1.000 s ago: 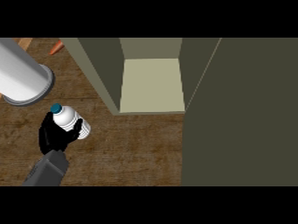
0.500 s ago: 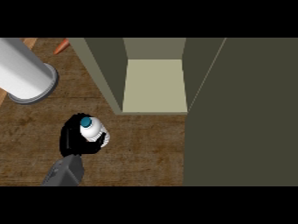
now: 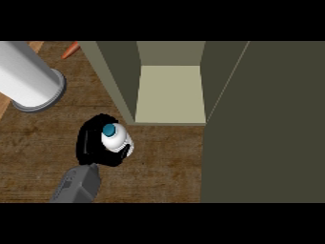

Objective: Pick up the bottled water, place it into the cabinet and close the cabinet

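Head view, steeply down: shows a cabinet point(image 3: 116, 76) standing open on a brown wooden counter point(image 3: 165, 162), olive walls around a pale inner floor point(image 3: 170, 93). Finds the bottled water point(image 3: 117, 139) outside the cabinet, just in front of its left wall and a little left of the opening, near the front edge but not across it. Looks at the bottle from almost straight above, so that mostly the blue cap point(image 3: 109, 129) and the white shoulder show. Shows the left hand point(image 3: 89, 143), black, wrapped round the bottle from the side away from the cabinet, fingers curled about its body and gripping it. Cannot tell whether the bottle stands on the counter or hangs above it. Follows the grey forearm point(image 3: 77, 186) from the hand away from the cabinet. Takes in a broad dark olive panel point(image 3: 277, 124) along the cabinet's right side, reaching well forward of the opening; cannot tell whether door or top. Notes a large white cylinder point(image 3: 17, 71) on a grey base ring point(image 3: 42, 106), well to the left of the cabinet, and a small orange thing point(image 3: 70, 49) near the cabinet's far left corner.
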`<act>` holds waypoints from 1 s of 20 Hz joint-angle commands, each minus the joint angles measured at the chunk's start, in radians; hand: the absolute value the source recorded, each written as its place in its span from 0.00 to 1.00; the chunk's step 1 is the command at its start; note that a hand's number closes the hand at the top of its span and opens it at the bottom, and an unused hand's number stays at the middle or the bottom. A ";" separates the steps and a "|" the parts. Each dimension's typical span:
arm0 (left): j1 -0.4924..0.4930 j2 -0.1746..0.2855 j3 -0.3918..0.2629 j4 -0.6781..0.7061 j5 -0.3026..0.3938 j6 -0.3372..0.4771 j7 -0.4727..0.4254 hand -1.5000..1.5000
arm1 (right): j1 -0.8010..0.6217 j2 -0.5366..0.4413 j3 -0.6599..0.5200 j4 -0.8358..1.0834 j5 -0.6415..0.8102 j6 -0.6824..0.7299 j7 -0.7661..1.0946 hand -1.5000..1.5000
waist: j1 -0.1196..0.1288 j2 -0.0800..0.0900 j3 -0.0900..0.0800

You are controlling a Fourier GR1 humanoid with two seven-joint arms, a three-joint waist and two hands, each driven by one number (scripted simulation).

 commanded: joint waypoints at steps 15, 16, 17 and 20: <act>-0.093 -0.003 -0.631 -0.643 0.080 0.777 0.423 1.00 | -0.041 -0.001 -0.017 -0.101 -0.085 0.000 0.071 0.00 | -0.026 0.009 -0.001; -0.146 -0.003 -0.573 -0.620 0.081 0.772 0.463 1.00 | -0.033 0.015 0.022 -0.133 -0.044 -0.011 0.109 0.00 | -0.025 0.010 -0.001; -0.181 -0.003 -0.627 -0.615 0.091 0.855 0.453 1.00 | -0.034 -0.004 -0.025 -0.088 -0.088 0.013 0.070 0.00 | -0.032 0.010 -0.001; -0.300 -0.003 -0.579 -0.530 0.105 0.884 0.457 1.00 | -0.080 -0.036 -0.073 -0.094 -0.149 0.000 0.124 0.00 | -0.030 0.014 -0.001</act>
